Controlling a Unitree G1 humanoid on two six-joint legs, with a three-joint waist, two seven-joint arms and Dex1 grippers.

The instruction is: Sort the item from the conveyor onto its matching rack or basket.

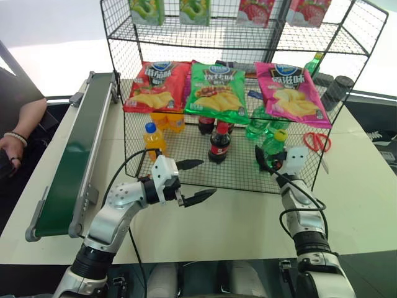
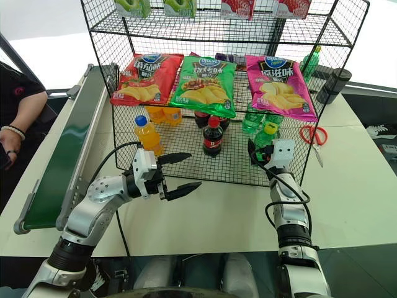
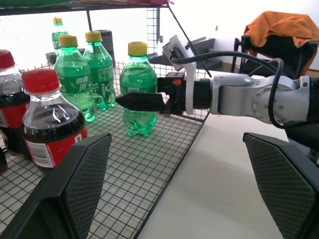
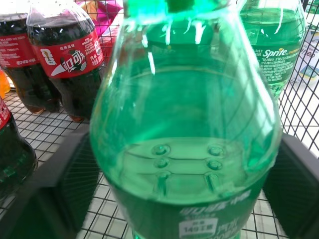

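Green soda bottle (image 3: pixel 138 92) with its yellow cap stands on the wire floor of the rack's bottom basket (image 1: pixel 186 162), near the basket's right front corner. Going left to right across the head views: the dark green conveyor (image 1: pixel 74 158) lies along the table's left edge with a person's hand (image 1: pixel 11 152) just beyond it. The left gripper (image 1: pixel 193 181) hovers over the bare table in front of the basket, jaws spread wide and holding nothing. Inside the basket an orange-drink bottle (image 1: pixel 154 139) stands left, a cola bottle (image 1: pixel 219 143) in the middle, more green bottles (image 3: pixel 84 74) behind. The right gripper (image 1: pixel 268 162) reaches level into the basket with the bottle between its fingers.

In the right wrist view the fingers stand apart on either side of the bottle's body, with gaps showing, so I read the jaws as parted around it rather than clamped.

The step in hand looks like the let-go. To do it well, the jaws should clear the bottle on both sides, then the arm should draw straight back along its own line, toward the basket's open front. A sideways swing could clip the body and tip it.

The bottle's long axis runs vertical: cap up, base flat on the mesh, no lean that I can see.
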